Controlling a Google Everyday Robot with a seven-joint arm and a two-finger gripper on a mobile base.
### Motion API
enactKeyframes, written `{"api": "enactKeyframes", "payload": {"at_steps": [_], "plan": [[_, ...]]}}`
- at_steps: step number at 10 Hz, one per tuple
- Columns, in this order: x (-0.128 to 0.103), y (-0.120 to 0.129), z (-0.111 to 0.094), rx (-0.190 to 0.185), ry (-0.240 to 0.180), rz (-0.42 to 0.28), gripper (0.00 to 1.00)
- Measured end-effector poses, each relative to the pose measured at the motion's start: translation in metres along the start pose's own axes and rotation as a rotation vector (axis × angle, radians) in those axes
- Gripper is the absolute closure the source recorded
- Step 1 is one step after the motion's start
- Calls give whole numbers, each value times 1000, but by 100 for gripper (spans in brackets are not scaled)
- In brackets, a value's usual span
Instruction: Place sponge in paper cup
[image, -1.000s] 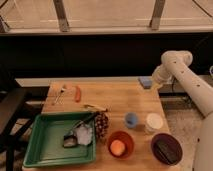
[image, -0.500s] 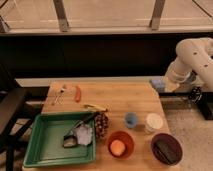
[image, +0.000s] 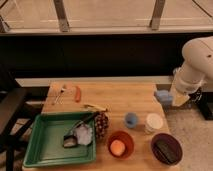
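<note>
**A:** Where was your end effector (image: 169, 97) at that moment?

**B:** At the right of the frame, about mid-height, by the right-hand edge of the worktop (image: 115, 102). It was closed on the sponge (image: 161, 96), which stuck out from it towards the left of the frame.

**A:** And the paper cup (image: 154, 122)?

**B:** Lower in the frame than the sponge and a touch to the left. It stood upright near the worktop's right edge with its mouth open upward. The two were apart, and the sponge was not yet over the cup's mouth.

**A:** So which way did the move have to go?

**B:** By my reckoning, down the frame and slightly left until the sponge hung over the white rim. Only then would I lower and release. I have only the one arm, so there was no choice of side.

**A:** How did the sponge lie?

**B:** Its longer side seemed to run roughly left to right across the frame, though I could not be sure. It looked about as wide as the cup, so I judged it would need careful centring.

**A:** Was there anything to confuse the cup with?

**B:** The blue cup (image: 131, 119) stood just beside the paper cup, on its left. The dark bowl (image: 166, 148) sat just below it in the frame. Drifting too far left would have put me over the wrong cup.
</note>
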Motion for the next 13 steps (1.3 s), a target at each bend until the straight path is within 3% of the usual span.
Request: {"api": "enactKeyframes", "payload": {"at_steps": [1, 8, 13], "plan": [[0, 11, -1, -23, -1, 8, 100], [-3, 9, 1, -32, 4, -17, 100], [-13, 31, 49, -134, -5, -85, 100]]}}
